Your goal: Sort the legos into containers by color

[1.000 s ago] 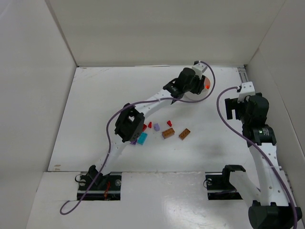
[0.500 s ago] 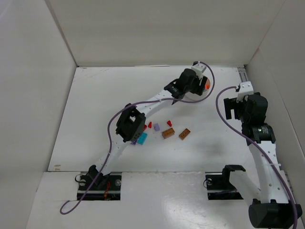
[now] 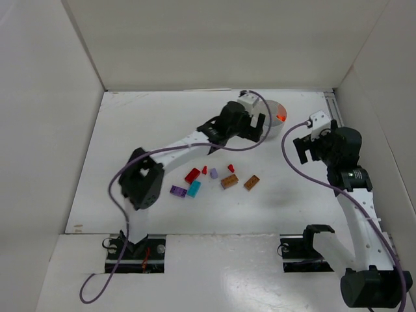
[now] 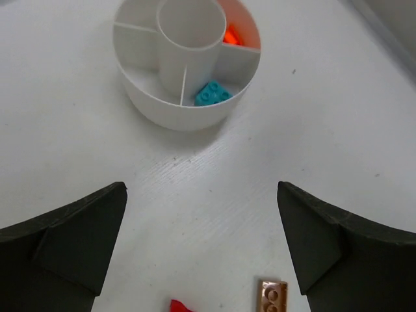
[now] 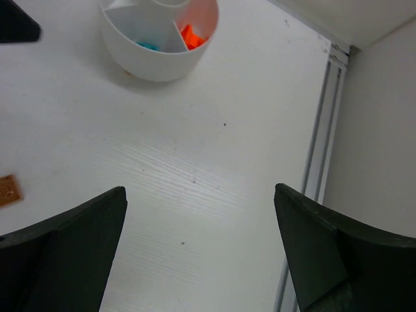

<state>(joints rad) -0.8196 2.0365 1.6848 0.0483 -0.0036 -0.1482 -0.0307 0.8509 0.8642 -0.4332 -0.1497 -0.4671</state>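
Over by the far side of the table, your left gripper (image 4: 201, 195) hangs with its jaws spread wide and nothing between them. It's looking at the short round white plastic tub (image 4: 188, 114).

One wedge compartment has a teal plastic brick (image 4: 211, 93). The next compartment round has a small orange piece (image 4: 233, 36).

Your right gripper (image 5: 200, 192) is wide and empty too, off to the tub's right.

Loose stuff sits on the white table (image 3: 130, 143), well apart from the tub:
- a red brick (image 3: 192, 175)
- two little red cones (image 3: 231, 168)
- a lilac bit (image 3: 213, 173)
- two brown bricks (image 3: 229, 182)
- a purple plate (image 3: 178, 191) just beside a second teal brick (image 3: 194, 188)
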